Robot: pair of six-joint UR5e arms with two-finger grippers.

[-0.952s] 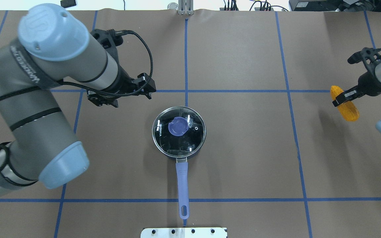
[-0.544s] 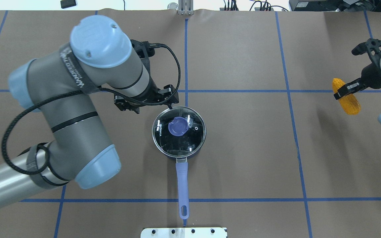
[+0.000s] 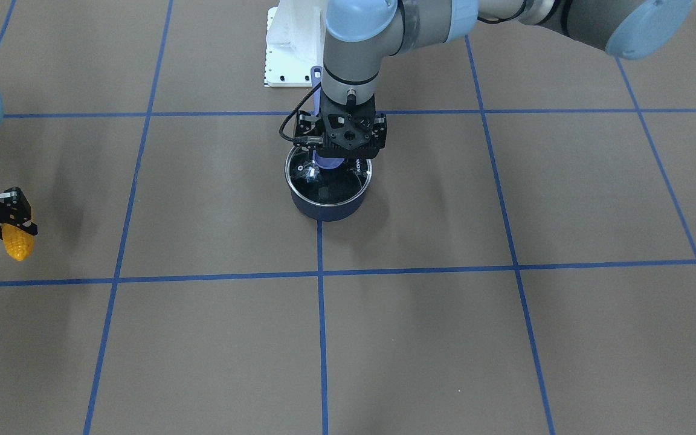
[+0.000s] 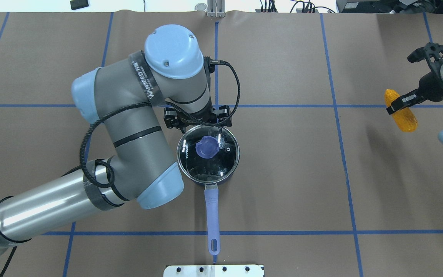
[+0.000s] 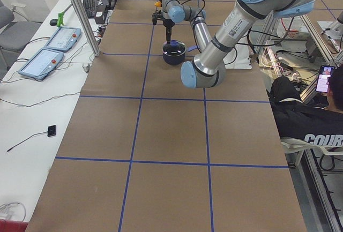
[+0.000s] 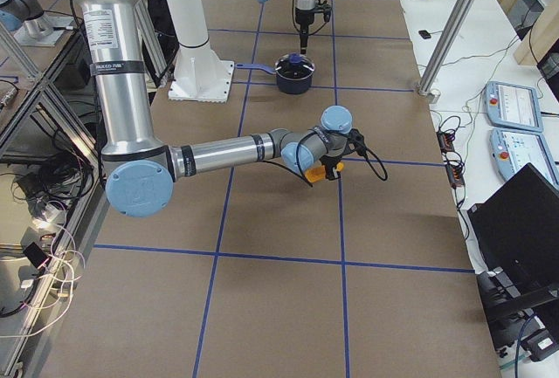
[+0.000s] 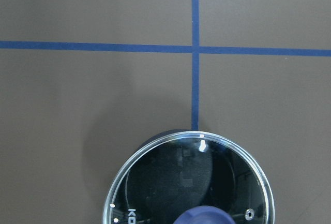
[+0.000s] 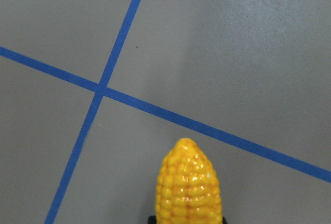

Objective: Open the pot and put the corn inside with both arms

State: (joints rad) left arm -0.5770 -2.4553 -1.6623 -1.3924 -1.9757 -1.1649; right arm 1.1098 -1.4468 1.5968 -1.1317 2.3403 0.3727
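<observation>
My left gripper [image 3: 337, 156] is open. In both table views its jaws, below the left arm [image 4: 129, 115], are parted, and clear of the knob [image 7: 204, 217] beneath them. The left wrist view cuts the lid [image 7: 190, 177] off at its bottom edge and shows only the knob's top. In the right wrist view the corn [image 8: 189, 188] runs off the bottom edge, just where the right gripper [image 4: 398, 104] has its jaws on it. From the side cameras the pot [image 5: 173, 54] is too small to judge.
</observation>
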